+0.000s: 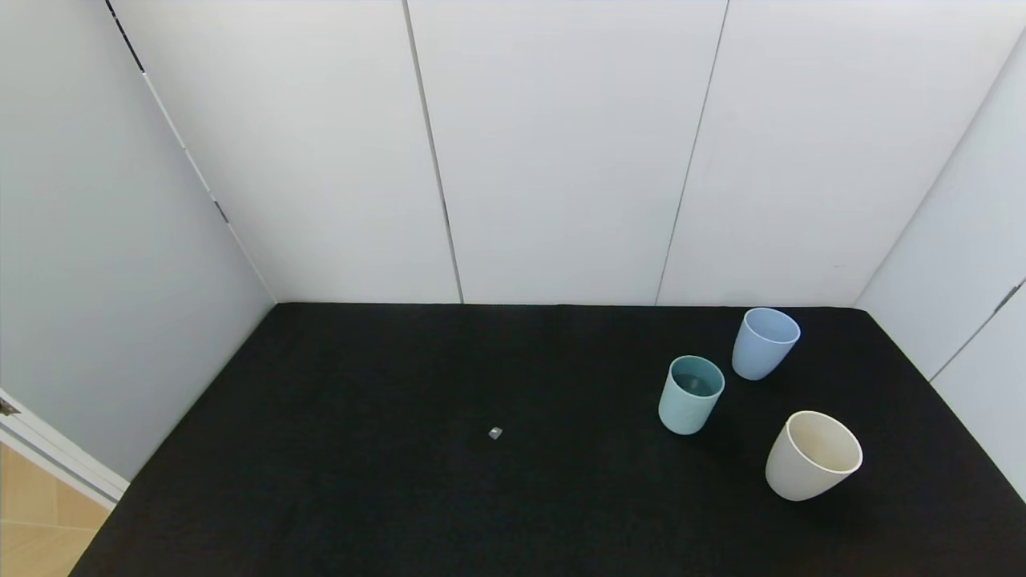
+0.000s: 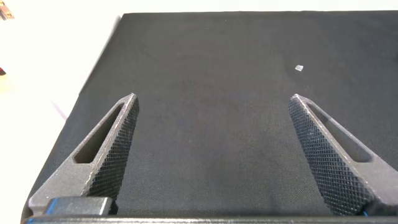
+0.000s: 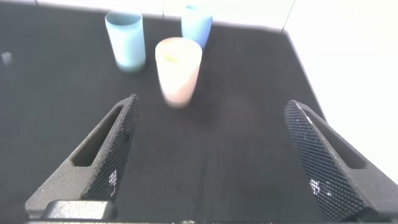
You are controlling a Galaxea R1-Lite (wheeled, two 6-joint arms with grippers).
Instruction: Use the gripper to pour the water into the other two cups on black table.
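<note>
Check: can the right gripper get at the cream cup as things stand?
Probably yes. The right gripper is open and faces the cream cup across bare black table; the teal cup and blue cup stand behind it.

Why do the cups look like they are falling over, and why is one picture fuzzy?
Head view: the lens bends the edges, so the cream cup, teal cup and blue cup seem to lean outward. Right wrist view: the cups look soft and washed out, the wall glares white. Left wrist view: the table looks sharper.
</note>
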